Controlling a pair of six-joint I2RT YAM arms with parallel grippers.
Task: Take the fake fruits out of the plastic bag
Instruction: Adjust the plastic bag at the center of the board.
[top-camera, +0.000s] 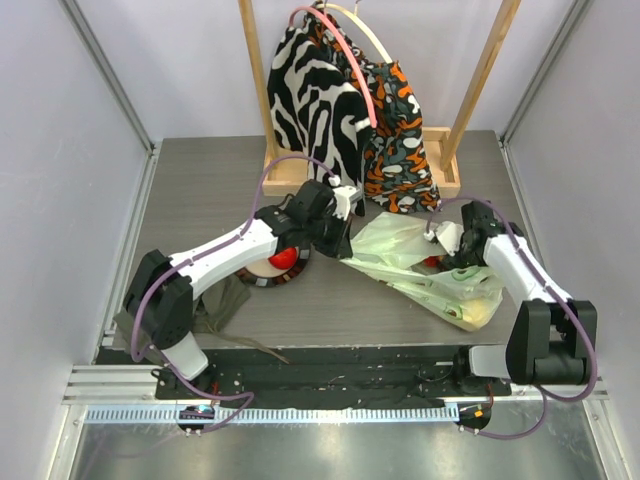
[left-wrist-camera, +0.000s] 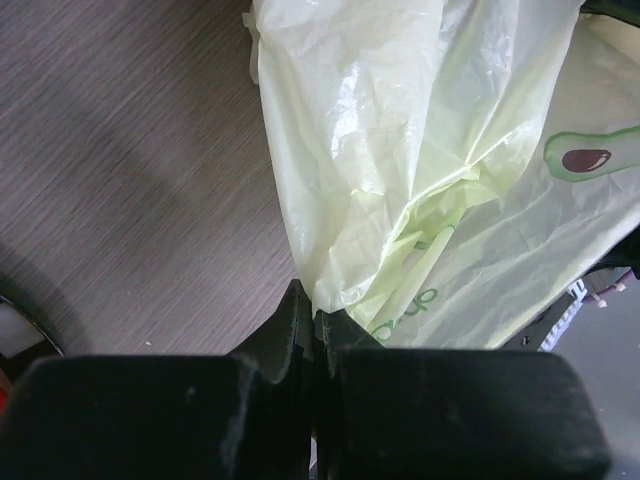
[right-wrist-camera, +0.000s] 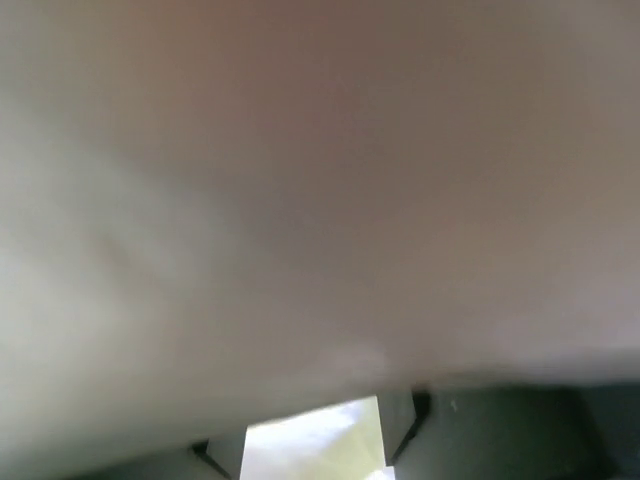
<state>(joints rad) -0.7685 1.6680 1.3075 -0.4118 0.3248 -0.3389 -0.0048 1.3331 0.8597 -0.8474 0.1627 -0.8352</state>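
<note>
Where pale walls close in on three sides, a grey wood-grain counter (top-camera: 200, 190) fills the floor of the cell, with a metal rail (top-camera: 330, 412) along its near edge where both arms are bolted. At the back stands a wooden rack (top-camera: 255, 90). From it hang patterned garments (top-camera: 320, 100), one black and white and one with orange, reaching down to the rack's base. The plastic bag (top-camera: 400, 245), pale green, crinkled and printed with avocado halves, lies slumped on the counter right of centre, running from just in front of the garments toward the near right. The left arm (top-camera: 230, 250) reaches across from the near left, and the left jaws are pressed flat together on a thin fold at the bag's left corner. The right arm (top-camera: 520, 270) bends in from the near right to the bag's right side. Its wrist view is a blur, and though the right jaws stand about half open, I cannot tell whether they hold anything. A yellowish bulge shows through the bag's near right end, too unclear to name. Left of the bag, partly under the left arm, sits a round dark-rimmed plate (top-camera: 262, 281) with a red fruit (top-camera: 283, 258) on it. An olive-grey cloth (top-camera: 222, 305) lies crumpled near the plate at the near left.
</note>
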